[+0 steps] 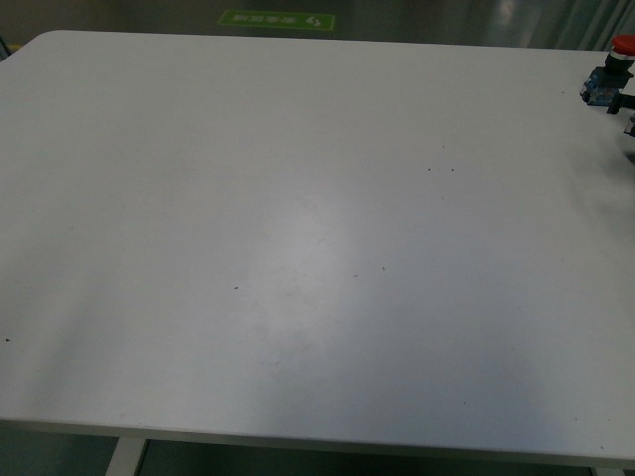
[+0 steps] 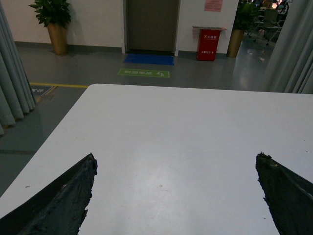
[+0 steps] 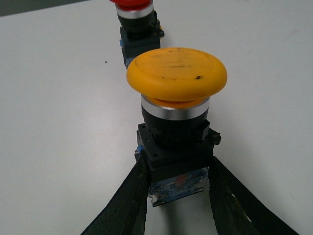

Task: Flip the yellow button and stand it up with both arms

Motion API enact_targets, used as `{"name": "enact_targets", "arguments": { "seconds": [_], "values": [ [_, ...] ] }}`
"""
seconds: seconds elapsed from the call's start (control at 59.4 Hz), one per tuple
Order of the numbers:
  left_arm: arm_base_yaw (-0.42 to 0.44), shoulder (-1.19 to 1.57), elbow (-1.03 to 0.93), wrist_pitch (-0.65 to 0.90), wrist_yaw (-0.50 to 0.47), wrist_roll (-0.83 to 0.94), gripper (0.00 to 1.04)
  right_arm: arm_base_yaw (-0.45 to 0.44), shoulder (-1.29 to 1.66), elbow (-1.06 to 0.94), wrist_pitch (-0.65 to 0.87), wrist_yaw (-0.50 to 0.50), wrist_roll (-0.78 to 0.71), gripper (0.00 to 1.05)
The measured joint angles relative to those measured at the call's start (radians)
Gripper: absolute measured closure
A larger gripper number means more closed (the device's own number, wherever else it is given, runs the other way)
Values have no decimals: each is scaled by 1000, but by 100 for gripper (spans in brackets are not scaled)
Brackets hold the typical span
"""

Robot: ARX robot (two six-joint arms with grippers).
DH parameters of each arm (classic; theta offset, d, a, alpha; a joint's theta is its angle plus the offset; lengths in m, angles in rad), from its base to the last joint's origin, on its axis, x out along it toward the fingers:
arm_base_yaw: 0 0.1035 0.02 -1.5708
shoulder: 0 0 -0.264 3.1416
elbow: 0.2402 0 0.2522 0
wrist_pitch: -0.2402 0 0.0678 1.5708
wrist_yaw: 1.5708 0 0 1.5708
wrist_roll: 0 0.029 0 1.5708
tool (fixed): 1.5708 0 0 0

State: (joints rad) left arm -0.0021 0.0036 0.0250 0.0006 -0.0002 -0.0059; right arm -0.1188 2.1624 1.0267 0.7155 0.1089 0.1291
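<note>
In the right wrist view the yellow button (image 3: 176, 78) shows its round yellow-orange cap, silver ring, black collar and black-blue translucent block. My right gripper (image 3: 177, 171) is shut on that block, one black finger pressed on each side, cap pointing away from the wrist. I cannot tell whether it touches the table. My left gripper (image 2: 176, 161) is open and empty above the white table (image 2: 171, 127), its two black fingertips wide apart. In the front view neither my left gripper nor the yellow cap can be made out; only black parts of my right gripper show at the right edge.
A similar switch with a red cap (image 3: 137, 19) stands just beyond the yellow one; it also shows at the table's far right edge in the front view (image 1: 609, 74). Beyond the table's far edge are floor, curtains and potted plants.
</note>
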Motion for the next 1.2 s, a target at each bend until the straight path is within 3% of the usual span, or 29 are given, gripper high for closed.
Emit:
{"name": "enact_targets", "arguments": {
  "seconds": [0.994,1.196],
  "values": [
    [0,0,0,0,0,0,7,-53,71,0,51,-24,-49,76],
    [0,0,0,0,0,0,7,-53,70,-23,50,-40,-43,46]
  ]
}}
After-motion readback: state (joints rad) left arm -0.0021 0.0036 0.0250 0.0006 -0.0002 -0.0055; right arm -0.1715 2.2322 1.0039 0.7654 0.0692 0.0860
